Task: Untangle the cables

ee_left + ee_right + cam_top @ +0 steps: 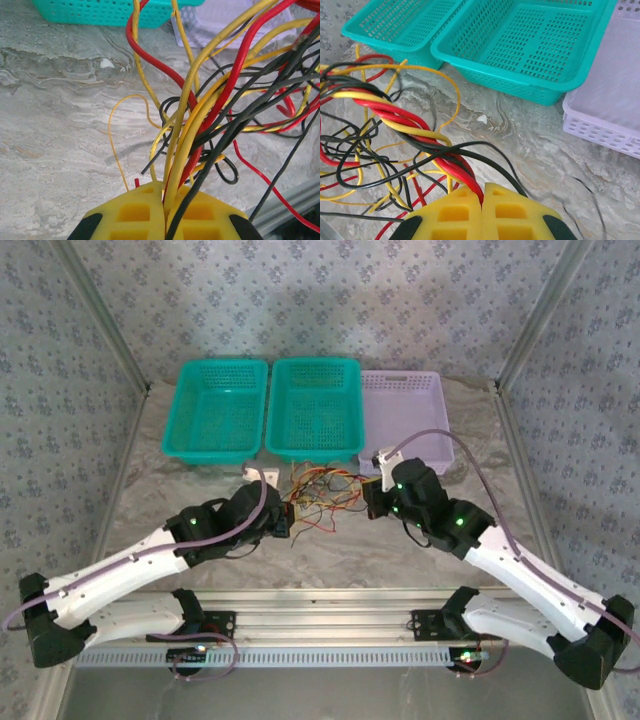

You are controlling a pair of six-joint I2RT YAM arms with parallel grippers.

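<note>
A tangle of thin yellow, black and red cables (pixel 320 495) hangs above the marble table between my two grippers, just in front of the baskets. My left gripper (pixel 283 522) sits at the tangle's left side. In the left wrist view its yellow jaws are shut on a bunch of cables (pixel 200 125), yellow, red and black strands rising from between the left gripper (pixel 164 197). My right gripper (pixel 370 502) is at the tangle's right side. In the right wrist view the right gripper (pixel 483 196) is shut on red strands of the cables (pixel 415 125), which run twisted to the left.
Two teal baskets (pixel 215 410) (pixel 313 407) and a lilac basket (pixel 405 420) stand in a row at the back of the table. A small white piece (pixel 262 473) lies near the left gripper. Bare marble (pixel 330 560) stretches toward the near rail.
</note>
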